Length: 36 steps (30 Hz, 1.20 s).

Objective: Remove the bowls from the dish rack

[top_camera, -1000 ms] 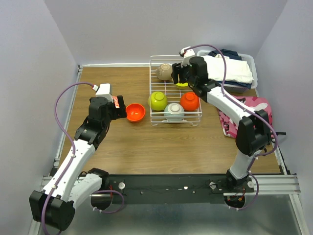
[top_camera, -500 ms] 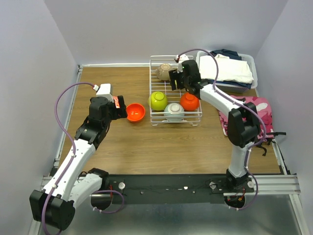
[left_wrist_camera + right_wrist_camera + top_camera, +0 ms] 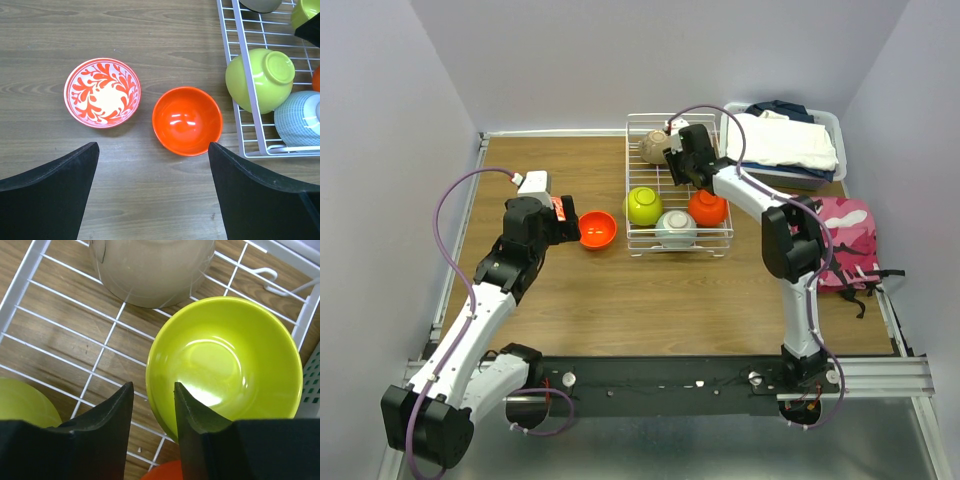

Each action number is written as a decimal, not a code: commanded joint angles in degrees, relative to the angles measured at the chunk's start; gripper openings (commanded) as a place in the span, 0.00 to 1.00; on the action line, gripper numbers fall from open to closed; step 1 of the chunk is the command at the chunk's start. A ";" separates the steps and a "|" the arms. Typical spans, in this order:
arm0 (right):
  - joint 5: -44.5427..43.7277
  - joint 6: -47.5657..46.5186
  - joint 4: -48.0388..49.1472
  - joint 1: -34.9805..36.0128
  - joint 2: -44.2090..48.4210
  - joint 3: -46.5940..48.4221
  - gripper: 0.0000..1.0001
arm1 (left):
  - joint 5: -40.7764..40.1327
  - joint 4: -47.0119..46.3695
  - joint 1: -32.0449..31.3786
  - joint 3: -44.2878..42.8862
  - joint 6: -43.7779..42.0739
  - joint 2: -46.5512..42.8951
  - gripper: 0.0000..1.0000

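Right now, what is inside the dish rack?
Five bowls: taupe bowl, pale blue bowl, orange bowl, overturned lime-green bowl, and an upright lime-green bowl. The right arm covers that last one from above; the right wrist view shows it.

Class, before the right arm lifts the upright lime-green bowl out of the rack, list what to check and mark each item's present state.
1. Right gripper straddles lime-green bowl rim: ok.
2. Jaws pinched on that rim: not ok, gap shows.
3. Taupe bowl apart from it: cannot tell.
4. Bare table for setting down: ok.
5. Left gripper open, outside the dish rack: ok.
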<state>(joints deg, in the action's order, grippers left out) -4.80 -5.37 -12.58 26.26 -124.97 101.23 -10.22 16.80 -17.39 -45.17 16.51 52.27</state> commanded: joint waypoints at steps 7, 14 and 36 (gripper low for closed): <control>2.24 -7.02 -4.12 -0.16 3.84 2.05 0.05 | 1.52 0.25 -0.19 -0.36 -0.08 0.11 0.99; 3.74 -10.45 -4.30 1.77 12.36 -2.09 0.01 | 1.60 0.25 -0.19 -0.36 0.10 -0.33 0.99; 6.38 -14.67 -3.86 28.74 22.57 -8.67 0.01 | -9.82 4.21 5.96 -1.41 5.55 -0.94 0.99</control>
<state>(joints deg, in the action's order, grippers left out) 0.36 -18.70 -16.73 48.80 -103.28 93.49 -14.61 19.40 -13.61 -45.19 20.27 52.23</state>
